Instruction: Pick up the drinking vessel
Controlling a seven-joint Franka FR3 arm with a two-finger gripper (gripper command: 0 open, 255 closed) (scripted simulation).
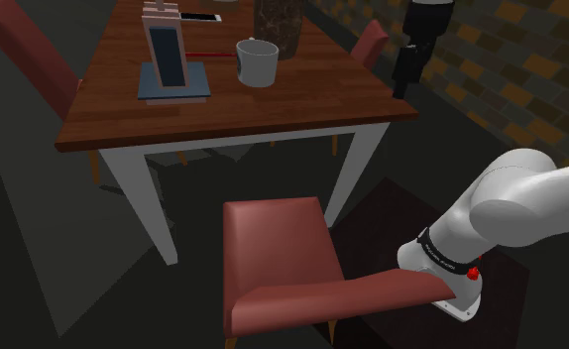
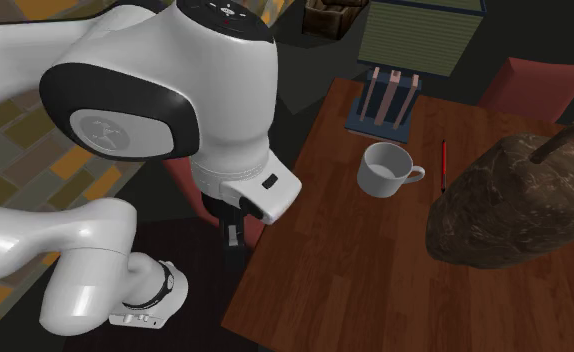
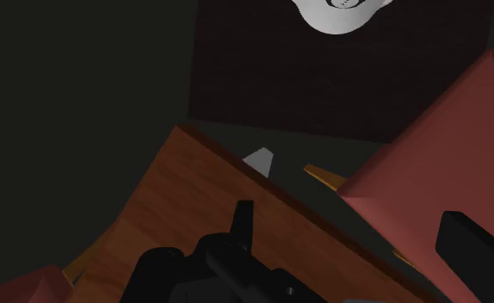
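I am at the approach, with nothing grasped yet. My fingers (image 3: 476,251) stand wide apart and empty, pointing down past the edge of the table (image 1: 223,109), with a red chair (image 3: 426,172) and the dark floor below them. In the shoulder view they hang off the table's right side, near its front corner.

The cup (image 1: 257,62) is pale and plain. It sits upright on the table with its mouth open to the ceiling, well apart from me and further in over the wood. In the second exterior view its handle points to that view's right, toward a thin red pen (image 2: 443,166) lying just beside it. A rough brown lump (image 2: 510,205) sits near the cup on the pen's far side. A small rack (image 2: 385,100) stands beyond the cup, near the table's far edge in that view.

As I judge it, the next move calls for travel before any grip. I should come in over the table until the cup's rim lies under me, then turn so one finger can go inside the wall and one outside, on the side away from the handle. Then I should descend and close. The lump and the rack leave that side open, so the approach looks clear. I should keep enough height in transit not to clip the rim.
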